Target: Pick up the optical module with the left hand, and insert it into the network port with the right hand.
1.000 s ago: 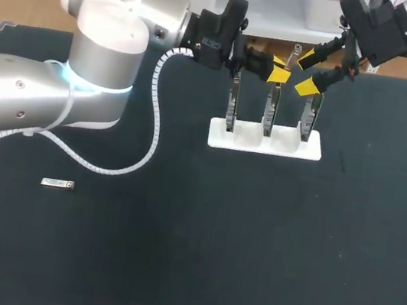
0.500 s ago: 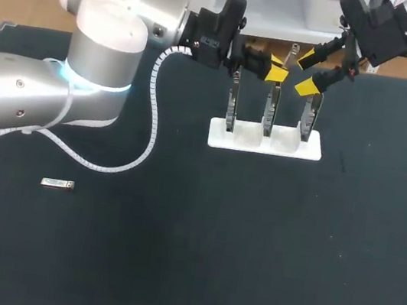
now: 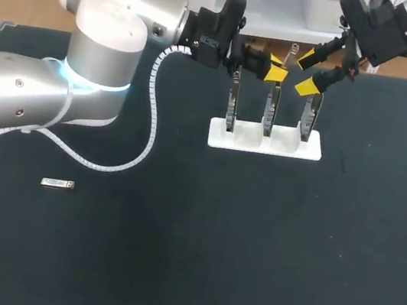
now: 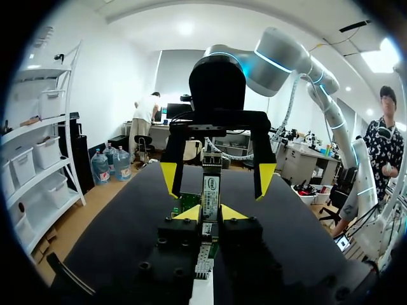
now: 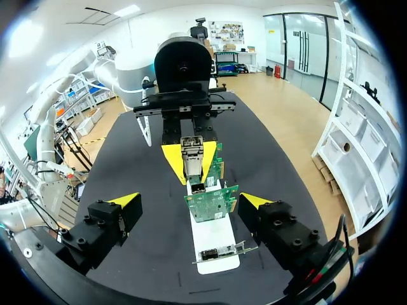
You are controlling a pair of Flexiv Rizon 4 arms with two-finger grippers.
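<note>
My left gripper (image 3: 277, 71) hangs above the white stand (image 3: 264, 140), shut on a silver optical module (image 3: 292, 55) that points toward my right gripper (image 3: 307, 72). In the left wrist view the module (image 4: 210, 189) stands up between my own yellow tips (image 4: 210, 213), and the right gripper's spread fingertips (image 4: 169, 178) flank it just ahead. From the right wrist, my own gripper (image 5: 189, 202) is wide open with nothing in it, and the module (image 5: 192, 154) faces it, gripped by the left gripper (image 5: 191, 160). Green port boards (image 5: 211, 202) stand upright on the stand (image 5: 213, 238) below.
The stand holds three upright boards (image 3: 232, 103) in a row near the table's far edge. A second small silver module (image 3: 57, 184) lies flat on the black table at the left. My left arm's white cable (image 3: 150, 125) loops over the table.
</note>
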